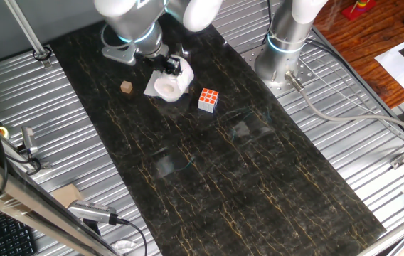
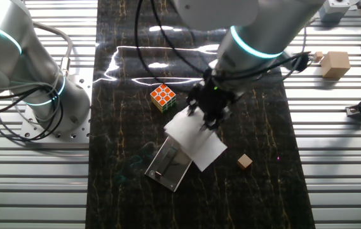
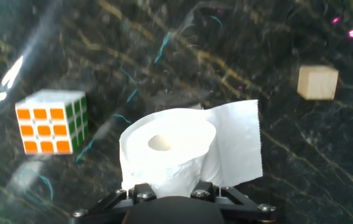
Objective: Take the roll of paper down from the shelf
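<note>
Gripper [image 3: 170, 194] right at roll of paper [image 3: 167, 152]; fingers closed on it, gripping. Roll sits beside puzzle cube [image 3: 52, 121], shelf not visible under it. Step: grabbing roll. Next: lift, set down on table [image 1: 259, 185].

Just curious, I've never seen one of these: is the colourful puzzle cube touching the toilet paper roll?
Apart. In the hand view, dark table shows between the puzzle cube and the roll of paper.

Puzzle cube [image 1: 208, 99] on dark marble-look table [image 1: 259, 185], right side. Small wooden block [image 1: 126, 87] to the left, well apart. Both upright, not touching anything else.
</note>
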You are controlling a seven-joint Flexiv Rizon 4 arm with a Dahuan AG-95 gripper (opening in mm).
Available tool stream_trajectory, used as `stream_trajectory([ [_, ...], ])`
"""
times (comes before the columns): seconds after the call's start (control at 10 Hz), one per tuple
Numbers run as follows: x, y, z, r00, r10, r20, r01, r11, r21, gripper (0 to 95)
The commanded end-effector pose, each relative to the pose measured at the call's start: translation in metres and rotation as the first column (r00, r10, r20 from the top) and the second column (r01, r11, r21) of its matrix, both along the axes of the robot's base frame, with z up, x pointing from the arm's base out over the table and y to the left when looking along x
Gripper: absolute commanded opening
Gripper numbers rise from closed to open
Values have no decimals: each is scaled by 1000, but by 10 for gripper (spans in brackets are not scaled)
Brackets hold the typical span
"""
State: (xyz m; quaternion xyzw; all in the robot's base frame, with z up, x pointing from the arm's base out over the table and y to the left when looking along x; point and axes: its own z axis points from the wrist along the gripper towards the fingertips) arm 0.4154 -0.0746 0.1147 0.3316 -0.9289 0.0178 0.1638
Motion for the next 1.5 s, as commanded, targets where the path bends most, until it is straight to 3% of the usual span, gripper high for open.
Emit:
stream_trajectory([
  [0.1, 8, 10, 6, 1000, -25, 3, 25, 1000, -8, 0],
  [0.3, 16, 18, 12, 998, -57, 31, 57, 998, -5, 0],
  [0.4, 22, 23, 16, 995, -80, 52, 80, 997, 11, 0],
  [0.9, 44, 50, 36, 983, -164, 84, 162, 986, 25, 0],
  [1.2, 48, 58, 40, 977, -173, 124, 165, 984, 71, 0],
  [1.3, 48, 58, 40, 977, -170, 129, 159, 983, 88, 190],
  [1.4, 48, 58, 40, 977, -165, 132, 153, 984, 92, 190],
  [1.5, 48, 58, 40, 978, -160, 133, 148, 984, 95, 380],
])
